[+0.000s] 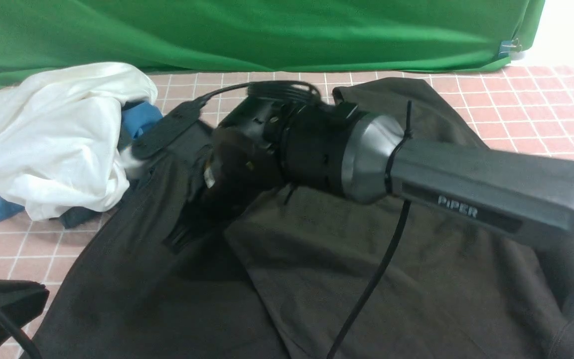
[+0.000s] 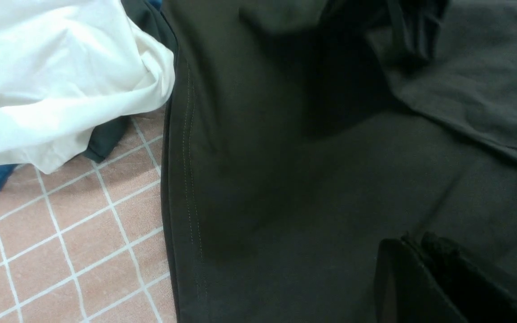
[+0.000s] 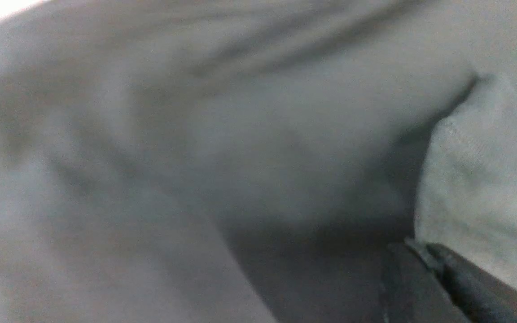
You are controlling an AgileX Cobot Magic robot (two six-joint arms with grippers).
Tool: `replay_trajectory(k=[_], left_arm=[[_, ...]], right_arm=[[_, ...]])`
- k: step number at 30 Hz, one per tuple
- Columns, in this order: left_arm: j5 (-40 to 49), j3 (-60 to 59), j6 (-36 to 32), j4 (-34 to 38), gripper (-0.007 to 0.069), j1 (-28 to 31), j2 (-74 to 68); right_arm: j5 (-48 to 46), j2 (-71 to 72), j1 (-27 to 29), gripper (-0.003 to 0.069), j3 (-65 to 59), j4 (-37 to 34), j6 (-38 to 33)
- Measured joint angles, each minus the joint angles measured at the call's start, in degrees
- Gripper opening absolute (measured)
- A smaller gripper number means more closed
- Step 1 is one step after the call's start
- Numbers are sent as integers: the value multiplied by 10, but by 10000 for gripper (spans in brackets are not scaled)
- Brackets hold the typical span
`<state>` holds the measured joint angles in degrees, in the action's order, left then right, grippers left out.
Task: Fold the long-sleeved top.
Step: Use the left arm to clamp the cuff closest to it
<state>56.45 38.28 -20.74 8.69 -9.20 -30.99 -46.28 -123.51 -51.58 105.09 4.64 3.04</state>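
The long-sleeved top (image 1: 416,279), very dark brownish-black, covers most of the pink checked surface, with one layer folded over its middle. My right arm reaches across it to the left, blurred. Its right gripper (image 1: 180,237) is raised over the top's left part, near the stitched hem (image 2: 189,179). In the right wrist view the right gripper (image 3: 415,246) is shut, with a thin strip of the top's cloth (image 3: 478,170) between the tips and a fold rising beside it. The left gripper (image 2: 413,242) is shut and empty, above the top (image 2: 308,202).
A white garment (image 1: 48,134) lies bunched at the left with a blue cloth (image 1: 140,122) and a dark charcoal cloth (image 1: 75,217) under it. A green backdrop (image 1: 267,35) hangs behind. My left arm (image 1: 3,304) sits at the near left corner. A black cable (image 1: 366,294) hangs from the right arm.
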Motion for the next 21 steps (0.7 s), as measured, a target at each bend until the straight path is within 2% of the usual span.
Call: replay_trajectory(k=[6,10,17,21], left_arm=[[-1,0,0,-1,59,0,0],[-1,0,0,-3,59,0,0],[-6,0,-2,-4,59,0,0],[-9,0,-2,-7,59,0,0]], right_arm=[[-19,3,-1,39,0,-20,-10],[-46,14,-11,39,0,-89,-46],[-45,25,-38,47,-2,-118,-85],[-61,25,-39,99,-8,-119,-80]])
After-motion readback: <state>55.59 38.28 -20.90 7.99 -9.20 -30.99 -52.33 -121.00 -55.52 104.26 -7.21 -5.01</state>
